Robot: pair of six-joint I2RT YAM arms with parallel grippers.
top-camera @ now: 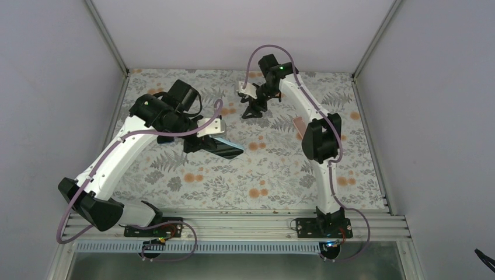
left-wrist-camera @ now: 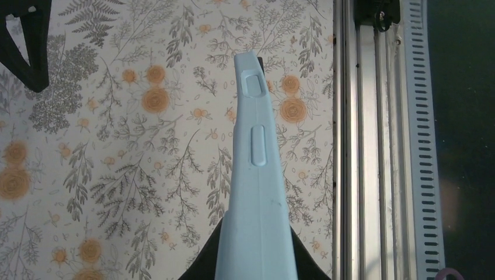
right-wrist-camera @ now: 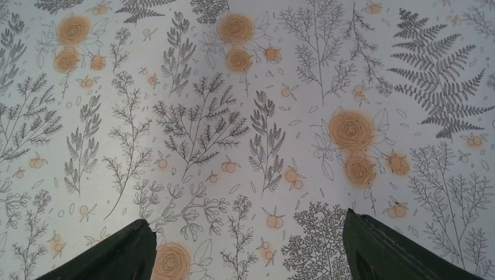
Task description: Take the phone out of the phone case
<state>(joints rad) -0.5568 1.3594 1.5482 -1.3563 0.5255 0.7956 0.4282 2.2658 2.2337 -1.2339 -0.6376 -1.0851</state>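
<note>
My left gripper [top-camera: 201,143] is shut on the light blue phone case [top-camera: 229,144] and holds it above the middle of the table, sticking out to the right. The dark phone face [top-camera: 225,150] shows inside the case. In the left wrist view the case [left-wrist-camera: 255,175] is edge-on, its two side buttons facing the camera, clamped between my left gripper's [left-wrist-camera: 255,259] black fingers [left-wrist-camera: 204,265]. My right gripper [top-camera: 255,109] is open and empty, hovering over the far middle of the table; in the right wrist view [right-wrist-camera: 248,233] only the patterned cloth lies between its fingers.
The table carries a floral cloth [top-camera: 274,169]. A small pinkish object [top-camera: 299,125] lies next to the right arm. An aluminium rail [top-camera: 233,224] runs along the near edge and also shows in the left wrist view [left-wrist-camera: 373,146]. White walls enclose the far and side edges.
</note>
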